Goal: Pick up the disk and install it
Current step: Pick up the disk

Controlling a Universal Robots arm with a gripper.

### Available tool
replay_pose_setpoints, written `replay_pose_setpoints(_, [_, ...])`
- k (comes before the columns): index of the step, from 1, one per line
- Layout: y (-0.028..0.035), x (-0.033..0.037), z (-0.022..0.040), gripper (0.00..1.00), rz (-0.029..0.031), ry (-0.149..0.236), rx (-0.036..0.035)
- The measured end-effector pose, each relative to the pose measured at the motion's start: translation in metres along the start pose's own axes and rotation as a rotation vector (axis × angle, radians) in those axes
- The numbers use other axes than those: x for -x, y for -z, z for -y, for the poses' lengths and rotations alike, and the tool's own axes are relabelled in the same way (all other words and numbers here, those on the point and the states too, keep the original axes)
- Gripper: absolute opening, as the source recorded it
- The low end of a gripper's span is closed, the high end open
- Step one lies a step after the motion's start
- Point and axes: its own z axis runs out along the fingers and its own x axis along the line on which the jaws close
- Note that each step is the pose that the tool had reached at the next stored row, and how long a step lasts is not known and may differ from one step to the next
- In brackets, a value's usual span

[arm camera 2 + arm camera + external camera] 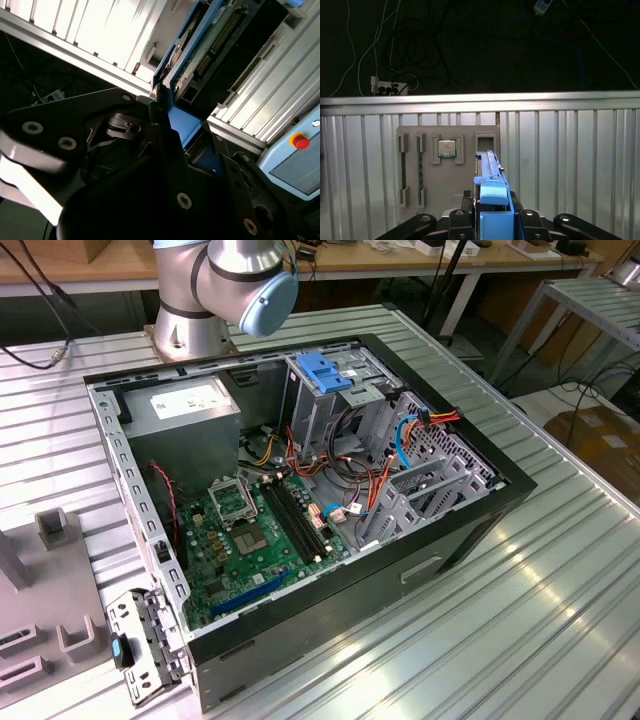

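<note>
Your black gripper (492, 204) is clenched on the blue-railed grey-metal disk (489, 165), held edge-on near the grey fixture tray (447, 192); expect it stiff, weighty and shock-sensitive, so hold the blue rails (494, 222), never its green circuit board (222, 27).

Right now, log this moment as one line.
step: pick up | gripper: fingers shut on disk | disk: on edge, at grey parts tray | install: not yet done
</note>
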Motion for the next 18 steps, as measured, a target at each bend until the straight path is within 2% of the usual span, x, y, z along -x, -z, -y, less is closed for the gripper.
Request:
replay_pose_setpoints(5, [0.0077,-0.0003,0.0004,0.37,0.0,0.0,0.0001])
replay_pose_setpoints(18, [0.021,-0.0007,0.001,0.37,0.0,0.0,0.0001])
